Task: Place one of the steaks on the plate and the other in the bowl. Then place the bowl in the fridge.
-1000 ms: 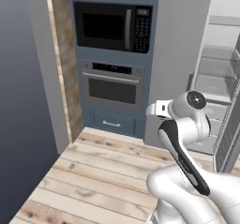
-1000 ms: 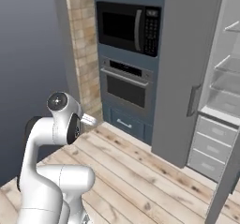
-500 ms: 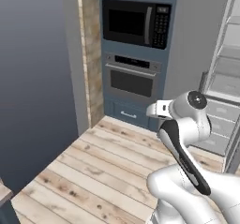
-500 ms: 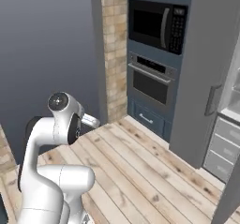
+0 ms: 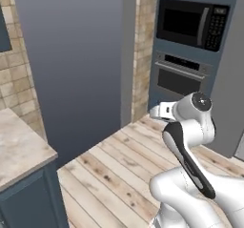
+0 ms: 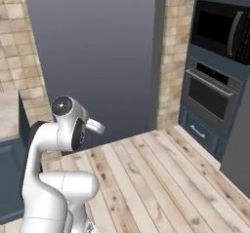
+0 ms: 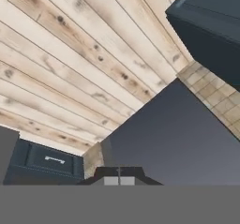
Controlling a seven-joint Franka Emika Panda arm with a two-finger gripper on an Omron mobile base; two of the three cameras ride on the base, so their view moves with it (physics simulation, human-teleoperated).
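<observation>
Claw [image 7: 119,181] shut and empty over the wooden floor [image 7: 70,68], steaks, plate and bowl nowhere visible; risk of clipping the counter [image 5: 19,146] corner while driving.

I get flat, even light with no clear source; the grey wall [image 5: 76,65] shades slightly darker toward its base, and the plank floor [image 5: 119,170] in front of it carries almost no cast shadows. Beside that wall, the microwave [image 5: 193,24] door shows only faint sheen. All three views are soft, low-detail renders with blurred edges.
</observation>
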